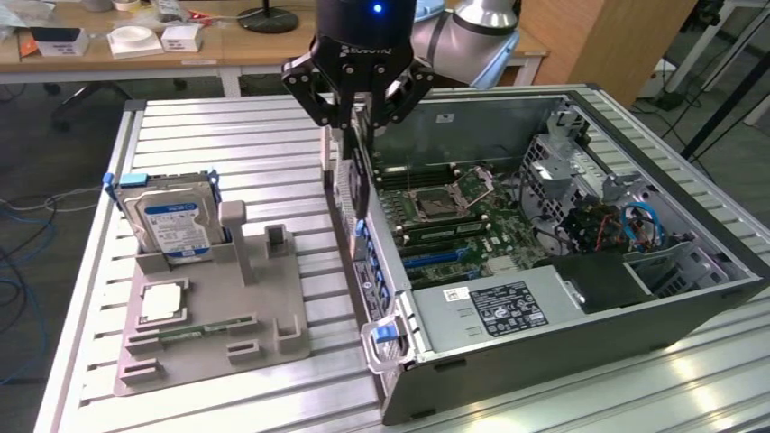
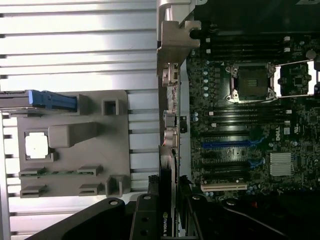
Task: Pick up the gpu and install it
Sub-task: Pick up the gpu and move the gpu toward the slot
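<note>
- Slatted aluminium bench (image 1: 216, 126) with the open PC case (image 1: 578, 316) sitting on it.
- Claw (image 1: 359, 119) is pinching the gpu (image 1: 350, 171) edge-on, right over the case's rear wall.
- I'd say square the card to the blue slot (image 2: 232, 144), dead vertical, and don't twist it.

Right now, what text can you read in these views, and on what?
"ROBOTIQ": on the tool.
"NVIDIA": on the gpu gripped in the tool; the rest is cut off.
"DELL": on the motherboard, faint.
Too small to read: hard drive label, power supply label.
</note>
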Tool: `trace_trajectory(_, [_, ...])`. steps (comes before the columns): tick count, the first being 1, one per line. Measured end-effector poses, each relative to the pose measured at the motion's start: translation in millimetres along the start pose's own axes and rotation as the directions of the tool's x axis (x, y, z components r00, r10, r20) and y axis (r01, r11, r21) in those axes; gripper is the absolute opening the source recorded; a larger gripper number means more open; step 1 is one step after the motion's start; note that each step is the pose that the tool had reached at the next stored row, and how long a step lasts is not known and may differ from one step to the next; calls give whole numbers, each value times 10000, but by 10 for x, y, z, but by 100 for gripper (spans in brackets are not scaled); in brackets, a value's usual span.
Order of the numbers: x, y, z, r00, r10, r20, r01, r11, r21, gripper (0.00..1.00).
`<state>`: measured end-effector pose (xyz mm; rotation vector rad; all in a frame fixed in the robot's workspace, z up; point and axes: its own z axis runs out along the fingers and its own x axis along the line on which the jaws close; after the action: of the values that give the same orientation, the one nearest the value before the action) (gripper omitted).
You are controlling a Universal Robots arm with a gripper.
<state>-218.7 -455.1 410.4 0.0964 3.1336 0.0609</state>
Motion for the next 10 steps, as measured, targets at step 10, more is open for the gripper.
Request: trace_trajectory(10, [-70, 6, 1, 10000, 2, -2, -2, 10000, -42, 26])
